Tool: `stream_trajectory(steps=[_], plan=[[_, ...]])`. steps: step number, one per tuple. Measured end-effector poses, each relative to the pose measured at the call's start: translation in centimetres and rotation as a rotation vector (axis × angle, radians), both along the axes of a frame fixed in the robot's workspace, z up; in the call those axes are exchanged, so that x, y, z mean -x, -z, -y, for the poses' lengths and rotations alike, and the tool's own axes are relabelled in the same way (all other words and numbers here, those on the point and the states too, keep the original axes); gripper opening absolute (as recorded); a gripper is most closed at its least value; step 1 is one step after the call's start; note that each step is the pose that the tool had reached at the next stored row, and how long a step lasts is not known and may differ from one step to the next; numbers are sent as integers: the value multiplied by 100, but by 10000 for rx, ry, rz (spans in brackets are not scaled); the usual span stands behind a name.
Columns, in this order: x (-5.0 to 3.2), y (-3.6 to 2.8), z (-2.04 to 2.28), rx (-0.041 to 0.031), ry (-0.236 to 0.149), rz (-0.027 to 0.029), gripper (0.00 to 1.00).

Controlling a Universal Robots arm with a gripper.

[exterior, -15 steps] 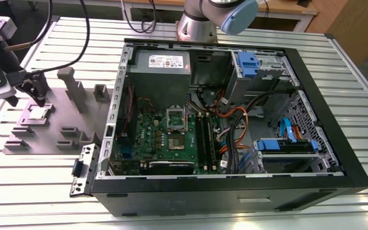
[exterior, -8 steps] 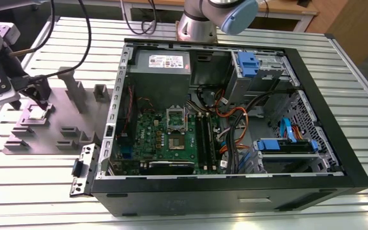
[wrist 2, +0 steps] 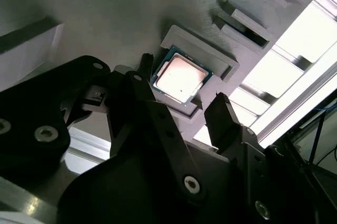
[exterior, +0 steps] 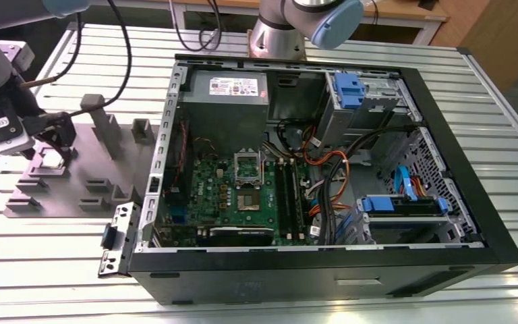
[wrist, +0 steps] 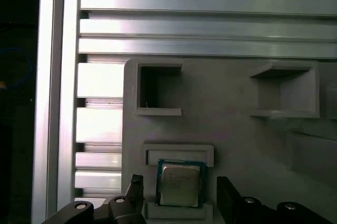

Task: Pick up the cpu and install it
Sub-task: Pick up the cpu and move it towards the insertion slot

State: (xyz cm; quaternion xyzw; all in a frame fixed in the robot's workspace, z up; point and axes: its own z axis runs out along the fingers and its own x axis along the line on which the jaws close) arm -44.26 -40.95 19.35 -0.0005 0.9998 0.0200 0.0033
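So the small flat square cpu with the silvery metal lid (wrist 2: 181,79) is sitting flat in a shallow pocket of the big grey plastic tray with raised blocks (wrist: 237,140), close to one edge of that tray. The black two-finger gripper (wrist: 180,181) hangs right over that pocket. Its fingers are spread wide, one on each side of the chip, with nothing grasped, and I can't see either one touching it. The open black computer case (exterior: 439,135) with the green motherboard (exterior: 232,196) stands just beside the tray.

My take on handling: it's light, thin and totally stiff, but the lid is smooth metal, so probably slippery. I'd pinch it by two opposite edges and keep it level. The underside contacts are the fragile bit, so no squeezing hard and no dragging it across the tray.
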Motion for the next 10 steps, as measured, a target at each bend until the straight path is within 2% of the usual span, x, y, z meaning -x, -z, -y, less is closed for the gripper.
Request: stream_trajectory(steps=[4, 10], plan=[[-3, 47, -2, 0, 25, -3, 66], [-8, 69, -6, 1, 32, -4, 66]])
